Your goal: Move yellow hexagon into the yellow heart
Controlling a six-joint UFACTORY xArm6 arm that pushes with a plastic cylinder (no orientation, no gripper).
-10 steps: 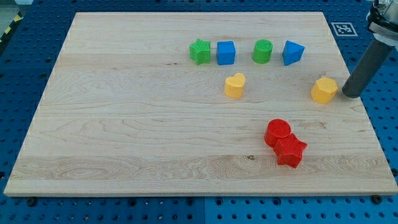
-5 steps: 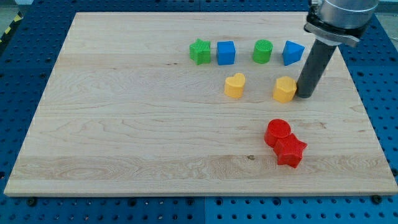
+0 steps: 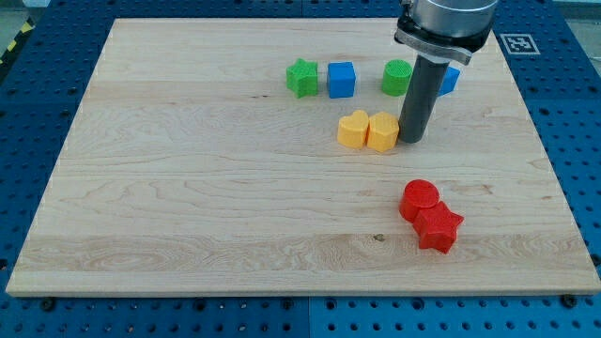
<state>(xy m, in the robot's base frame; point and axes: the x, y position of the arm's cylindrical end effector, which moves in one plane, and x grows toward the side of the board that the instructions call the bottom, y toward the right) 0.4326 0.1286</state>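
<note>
The yellow hexagon (image 3: 383, 132) rests right against the right side of the yellow heart (image 3: 353, 130) near the board's middle. My tip (image 3: 410, 140) touches the hexagon's right side. The dark rod rises from there toward the view's top and covers the left part of the blue block (image 3: 451, 78) behind it.
A green star (image 3: 301, 78), a blue cube (image 3: 341, 80) and a green cylinder (image 3: 396, 77) stand in a row near the view's top. A red cylinder (image 3: 419, 199) and a red star (image 3: 439, 228) sit together at the lower right. The wooden board (image 3: 188, 188) lies on a blue perforated table.
My tip has moved left across the board, pushing the yellow hexagon from near the right edge until it met the yellow heart. The heart has shifted slightly left.
</note>
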